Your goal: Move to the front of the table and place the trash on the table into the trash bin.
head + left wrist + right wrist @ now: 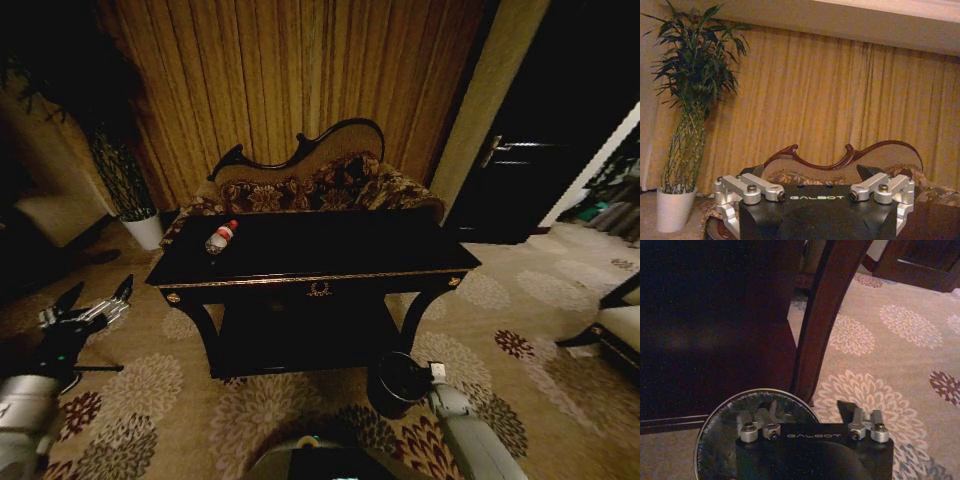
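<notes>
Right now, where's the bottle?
In the head view the bottle lies on the table near its back-left corner, in front of the sofa, on the robot's left side.

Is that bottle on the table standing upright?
No, the bottle lies on its side on the table, near its left far corner, red cap pointing toward the sofa.

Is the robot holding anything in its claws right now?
No, nothing. The left gripper is open and empty beside the table. The right gripper is open and empty over the trash bin.
</notes>
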You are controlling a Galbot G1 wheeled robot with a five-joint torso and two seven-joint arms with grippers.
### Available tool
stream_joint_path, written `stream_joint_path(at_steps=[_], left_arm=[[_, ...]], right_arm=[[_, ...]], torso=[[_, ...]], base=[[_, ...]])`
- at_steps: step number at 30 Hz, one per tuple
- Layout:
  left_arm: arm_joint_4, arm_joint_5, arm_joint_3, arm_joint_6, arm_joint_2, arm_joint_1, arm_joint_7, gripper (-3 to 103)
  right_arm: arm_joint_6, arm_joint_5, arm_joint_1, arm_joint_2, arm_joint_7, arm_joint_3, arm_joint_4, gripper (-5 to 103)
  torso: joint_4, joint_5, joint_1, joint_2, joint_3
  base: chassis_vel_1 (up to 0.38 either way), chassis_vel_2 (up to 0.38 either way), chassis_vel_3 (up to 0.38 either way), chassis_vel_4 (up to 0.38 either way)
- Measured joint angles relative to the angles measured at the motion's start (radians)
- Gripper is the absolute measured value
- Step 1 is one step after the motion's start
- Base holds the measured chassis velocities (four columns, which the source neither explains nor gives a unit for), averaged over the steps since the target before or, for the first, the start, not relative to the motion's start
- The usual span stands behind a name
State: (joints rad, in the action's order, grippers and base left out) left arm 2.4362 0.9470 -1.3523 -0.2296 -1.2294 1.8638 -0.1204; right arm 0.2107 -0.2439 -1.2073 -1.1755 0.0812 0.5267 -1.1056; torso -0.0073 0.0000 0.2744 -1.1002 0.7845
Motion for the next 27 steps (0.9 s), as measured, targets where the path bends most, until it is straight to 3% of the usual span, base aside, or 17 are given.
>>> stream_joint_path(at_steps=[3,8,27], left_arm=[[-0.002,0.000,0.000,0.001,-0.002,-0.001,-0.001,100],[-0.005,0.000,-0.001,0.001,-0.004,-0.003,0.000,100],[-0.011,-0.001,0.000,0.003,-0.014,0.000,-0.006,100]], right_arm=[[0.023,-0.040,-0.006,0.002,-0.009,0.000,-0.030,86],[0.037,-0.056,-0.008,0.006,-0.014,0.002,-0.046,99],[0.038,-0.061,-0.011,0.012,-0.013,0.008,-0.067,100]], torso=[[0.0000,-0.0001,0.000,0.000,0.000],[0.0000,-0.0001,0.000,0.000,0.000],[-0.0001,0.0000,0.000,0.000,0.000]], base=[[0.000,0.000,0.000,0.000],[0.000,0.000,0.000,0.000],[0.000,0.000,0.000,0.000]])
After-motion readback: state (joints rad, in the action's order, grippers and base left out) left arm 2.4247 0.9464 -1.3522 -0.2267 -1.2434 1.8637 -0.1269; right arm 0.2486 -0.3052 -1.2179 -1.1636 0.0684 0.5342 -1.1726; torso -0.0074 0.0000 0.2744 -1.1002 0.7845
